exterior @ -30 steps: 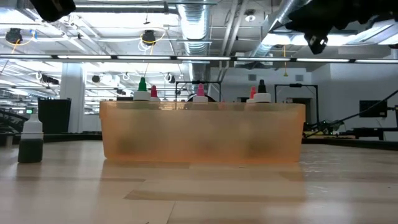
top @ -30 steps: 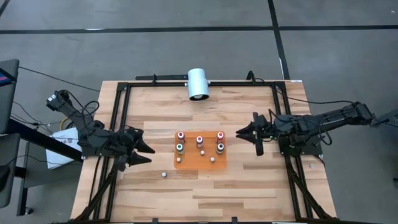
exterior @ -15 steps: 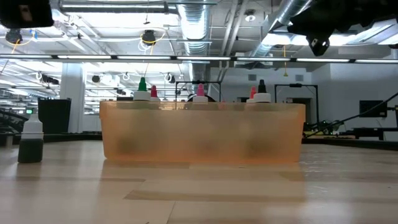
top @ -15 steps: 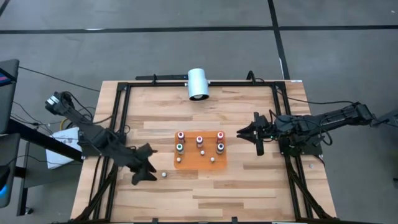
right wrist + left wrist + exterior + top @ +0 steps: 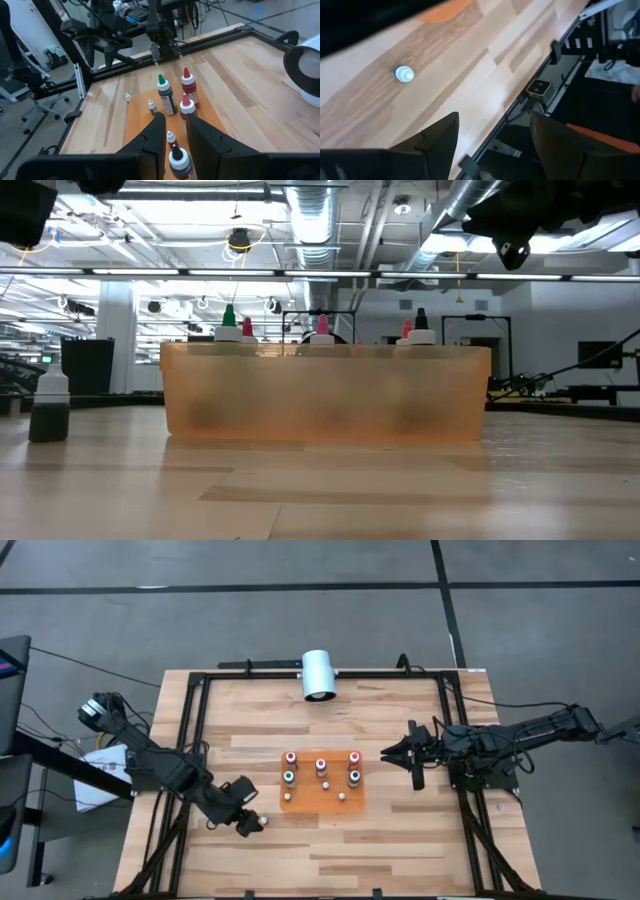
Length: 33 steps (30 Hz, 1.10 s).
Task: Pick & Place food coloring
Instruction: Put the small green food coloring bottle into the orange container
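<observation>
The food coloring bottles, with red (image 5: 321, 764), green (image 5: 290, 778) and dark tops, stand upright in the orange tray (image 5: 305, 802) at the table's middle. One more small bottle (image 5: 263, 821) with a white top stands alone on the wood, near-left of the tray, and also shows in the low view (image 5: 50, 408). My left gripper (image 5: 245, 820) hangs open just left of this loose bottle (image 5: 404, 74), which lies ahead of its fingers (image 5: 440, 140), not between them. My right gripper (image 5: 385, 753) waits right of the tray, its fingers (image 5: 155, 135) a narrow gap apart and empty.
A big white cylinder (image 5: 318, 675) lies at the table's far edge, behind the tray. A black frame (image 5: 195, 720) runs along the table's sides. Bare wood spreads near the tray's front and around the loose bottle.
My left gripper has swung from left of the tray toward the table's near edge and right, sinking toward the loose bottle, and has rolled about its own axis while tipping downward. It has stayed open.
</observation>
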Each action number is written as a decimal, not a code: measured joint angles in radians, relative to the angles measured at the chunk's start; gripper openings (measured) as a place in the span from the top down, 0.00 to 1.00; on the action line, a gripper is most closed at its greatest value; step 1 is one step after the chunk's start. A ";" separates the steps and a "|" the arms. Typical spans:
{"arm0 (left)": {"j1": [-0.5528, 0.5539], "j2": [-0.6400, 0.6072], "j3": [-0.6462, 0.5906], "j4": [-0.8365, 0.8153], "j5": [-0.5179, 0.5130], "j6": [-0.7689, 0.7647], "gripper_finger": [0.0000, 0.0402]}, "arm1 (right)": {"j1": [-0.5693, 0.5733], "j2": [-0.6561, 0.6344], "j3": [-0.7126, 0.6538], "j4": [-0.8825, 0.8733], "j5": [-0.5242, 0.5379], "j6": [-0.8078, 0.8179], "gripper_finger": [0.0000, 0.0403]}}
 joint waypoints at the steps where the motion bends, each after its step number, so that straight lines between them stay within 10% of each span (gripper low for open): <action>1: 0.000 0.007 0.000 0.001 0.000 -0.013 0.41 | 0.000 0.000 0.000 0.000 0.000 0.000 0.84; 33: 0.018 0.052 -0.001 -0.122 -0.015 -0.173 0.41 | 0.000 0.000 0.000 0.000 -0.008 0.017 0.84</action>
